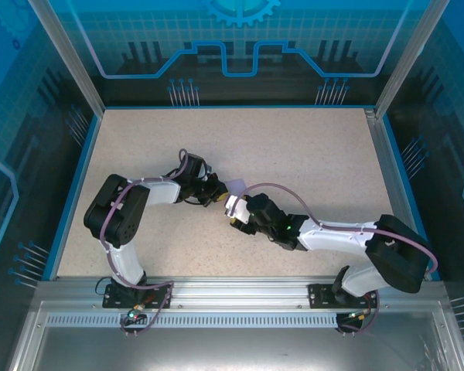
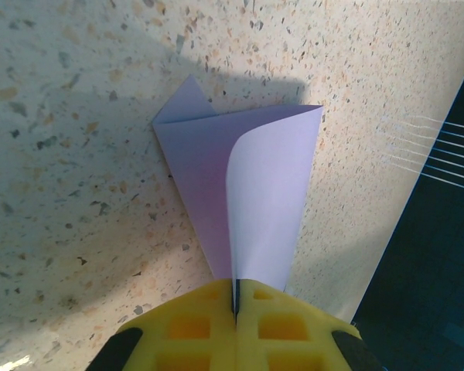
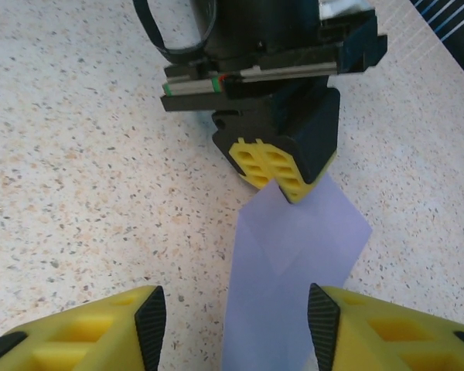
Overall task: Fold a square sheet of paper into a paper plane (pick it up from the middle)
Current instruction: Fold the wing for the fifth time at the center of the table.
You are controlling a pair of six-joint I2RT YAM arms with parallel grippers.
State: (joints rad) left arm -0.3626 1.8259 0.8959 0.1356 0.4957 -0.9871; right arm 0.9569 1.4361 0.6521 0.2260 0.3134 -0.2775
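Over the table (image 1: 309, 147), left pincer (image 2: 236, 303) pinches lavender paper plane (image 2: 251, 193).

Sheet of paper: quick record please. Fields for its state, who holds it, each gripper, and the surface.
sheet of paper: pale lavender, partly folded, one flap curling over
held by: left gripper, narrow end pinched
left gripper: shut on the sheet
right gripper: open, fingers either side of the sheet's other end
surface: speckled table
plane finished: no
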